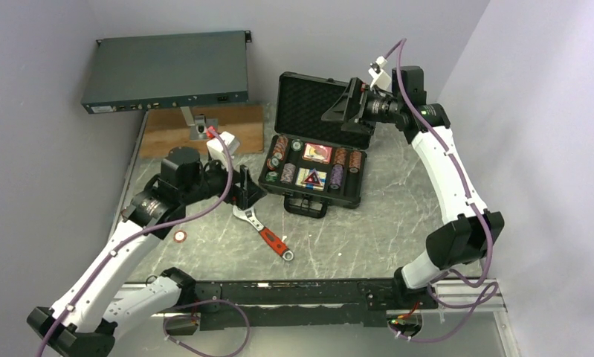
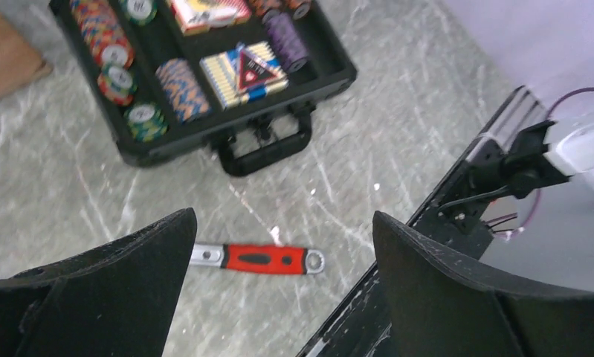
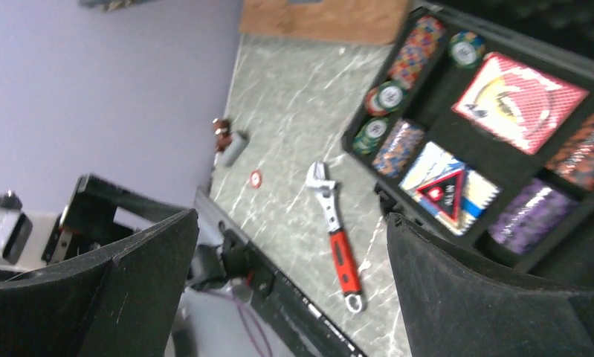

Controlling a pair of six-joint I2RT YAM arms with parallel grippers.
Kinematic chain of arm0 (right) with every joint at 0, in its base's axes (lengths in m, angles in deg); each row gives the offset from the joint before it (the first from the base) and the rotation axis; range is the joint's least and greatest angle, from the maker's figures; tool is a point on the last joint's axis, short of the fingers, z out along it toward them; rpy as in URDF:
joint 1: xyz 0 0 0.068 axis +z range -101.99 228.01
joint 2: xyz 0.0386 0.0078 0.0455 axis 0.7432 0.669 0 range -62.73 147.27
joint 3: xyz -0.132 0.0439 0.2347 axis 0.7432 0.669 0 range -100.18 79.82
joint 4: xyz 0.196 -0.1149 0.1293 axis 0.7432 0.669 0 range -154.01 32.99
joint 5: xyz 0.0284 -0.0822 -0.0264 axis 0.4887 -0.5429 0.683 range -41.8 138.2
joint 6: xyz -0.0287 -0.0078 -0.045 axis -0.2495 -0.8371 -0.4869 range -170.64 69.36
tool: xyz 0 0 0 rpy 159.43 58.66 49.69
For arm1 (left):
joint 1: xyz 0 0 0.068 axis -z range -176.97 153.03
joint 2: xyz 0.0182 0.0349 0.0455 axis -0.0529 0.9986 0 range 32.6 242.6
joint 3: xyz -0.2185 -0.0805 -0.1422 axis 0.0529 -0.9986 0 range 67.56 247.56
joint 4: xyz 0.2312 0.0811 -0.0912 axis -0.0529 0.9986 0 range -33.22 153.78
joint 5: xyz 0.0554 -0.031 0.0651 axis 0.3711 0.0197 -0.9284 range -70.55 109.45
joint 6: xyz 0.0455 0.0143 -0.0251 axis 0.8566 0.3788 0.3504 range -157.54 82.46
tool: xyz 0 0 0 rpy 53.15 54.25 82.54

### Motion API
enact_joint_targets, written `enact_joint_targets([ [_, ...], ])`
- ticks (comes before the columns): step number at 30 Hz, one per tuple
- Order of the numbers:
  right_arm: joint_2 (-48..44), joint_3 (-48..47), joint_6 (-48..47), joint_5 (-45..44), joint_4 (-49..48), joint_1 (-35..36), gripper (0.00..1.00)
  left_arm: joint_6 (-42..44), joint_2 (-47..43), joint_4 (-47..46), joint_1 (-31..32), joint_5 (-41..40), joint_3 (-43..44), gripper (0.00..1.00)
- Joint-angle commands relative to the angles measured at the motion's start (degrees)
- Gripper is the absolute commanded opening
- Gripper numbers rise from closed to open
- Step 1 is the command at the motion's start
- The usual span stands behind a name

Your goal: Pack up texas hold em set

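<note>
From my seat the nearest thing is the black rail [image 1: 294,297] carrying both arm bases at the table's edge. The table [image 1: 383,230] is grey-green marbled stone, closed in by plain lavender walls [image 1: 26,111].

Just past the rail a loose chip [image 1: 181,236] lies alone on the left, and a red-handled wrench [image 1: 268,236] lies flat near the middle. My left gripper [image 1: 247,190] hovers beside the wrench's head with its jaws spread wide and nothing between them.

Further in, mid-table, sits the case [image 1: 308,197]: black, lid raised, handle facing me. Striped poker chips [image 1: 280,147] fill rows at both ends of the tray. The red deck [image 1: 318,153] is in the far centre slot and the blue deck [image 1: 302,178] in the near one, with the red triangle [image 1: 313,178] lying on top of it.

My right gripper [image 1: 338,108] hangs in front of the foam-lined lid, also fully parted and empty.

At the back left are a wooden board [image 1: 167,134] and a dark-grey rack box [image 1: 167,71].
</note>
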Motion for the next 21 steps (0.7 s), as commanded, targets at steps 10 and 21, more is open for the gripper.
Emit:
enact_joint_targets([
  [10, 3.03, -11.96, -6.88, -32.67, 5.23, 2.07, 0.97, -0.19, 13.67, -0.73, -4.04, -12.57, 5.25, 0.86],
  [21, 22.09, -33.92, -6.29, -51.81, 2.64, 1.84, 0.92, 0.17, 16.72, -0.37, -4.29, -10.53, 5.87, 0.81],
])
